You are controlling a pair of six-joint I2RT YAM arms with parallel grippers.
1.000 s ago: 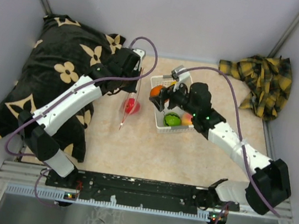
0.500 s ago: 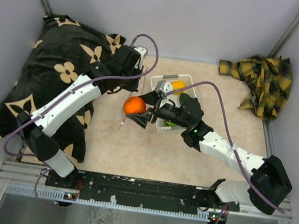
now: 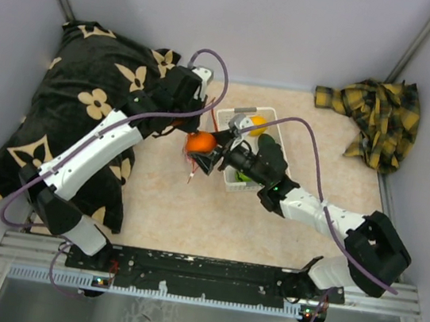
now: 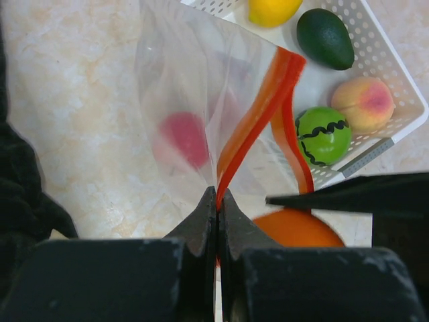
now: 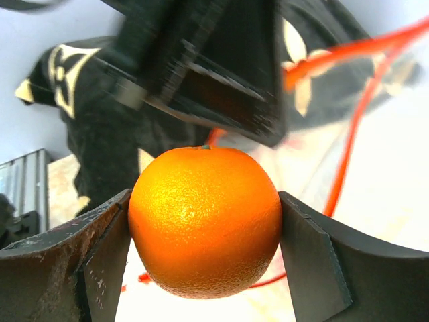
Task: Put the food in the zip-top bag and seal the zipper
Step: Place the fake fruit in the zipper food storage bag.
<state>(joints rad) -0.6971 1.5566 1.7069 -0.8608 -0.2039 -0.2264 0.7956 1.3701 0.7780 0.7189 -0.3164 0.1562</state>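
Note:
My left gripper [image 4: 218, 196] is shut on the red-orange zipper [image 4: 258, 114] of the clear zip-top bag [image 4: 177, 80] and holds its mouth up; it also shows in the top view [image 3: 186, 122]. A red apple [image 4: 182, 137] lies inside the bag. My right gripper [image 5: 204, 228] is shut on the orange [image 5: 204, 221] [image 3: 200, 142] and holds it at the bag's mouth, right beside the left gripper. The lemon [image 4: 271, 10], avocado [image 4: 325, 37], peach [image 4: 365, 104] and small toy watermelon [image 4: 323, 134] lie in the white basket [image 4: 402, 80].
A black cushion with tan flowers [image 3: 70, 109] fills the left side under my left arm. A yellow plaid cloth [image 3: 377, 120] lies at the back right. The basket [image 3: 274, 120] stands just right of the bag.
My right gripper lifted the orange out of the basket and carried it left to the bag's mouth. My left gripper kept its hold on the zipper strip.

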